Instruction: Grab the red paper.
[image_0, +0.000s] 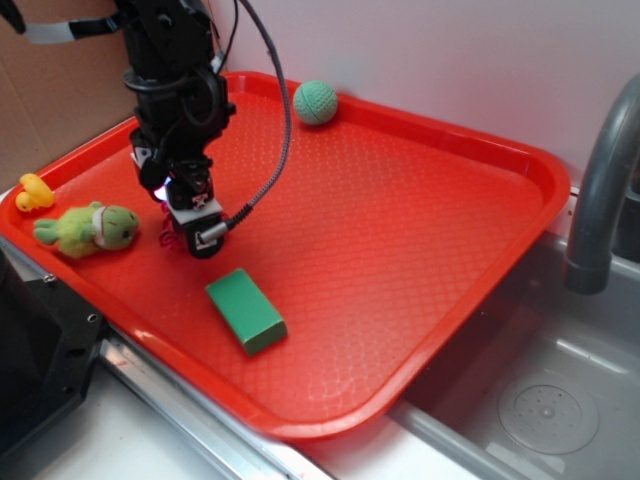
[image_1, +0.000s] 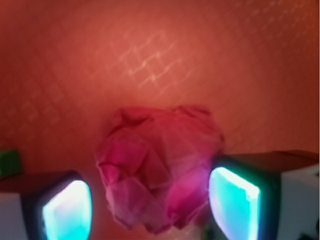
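The red paper (image_1: 155, 170) is a dark-red wrinkled wad lying on the red tray (image_1: 150, 60). My gripper (image_1: 150, 202) is open and lowered around it. The right pad (image_1: 234, 200) touches the wad and the left pad (image_1: 67, 210) stands a small gap from it. In the exterior view my gripper (image_0: 190, 235) is down at the tray's left part, and only a sliver of the paper (image_0: 171, 238) shows beside the fingers.
A green block (image_0: 246, 310) lies just in front of the gripper and shows at the wrist view's left edge (image_1: 9, 162). A green plush toy (image_0: 95, 228) and a yellow duck (image_0: 35, 192) lie to the left. A green knitted ball (image_0: 315, 102) sits at the back. A faucet (image_0: 600, 190) and sink (image_0: 550, 400) are at the right.
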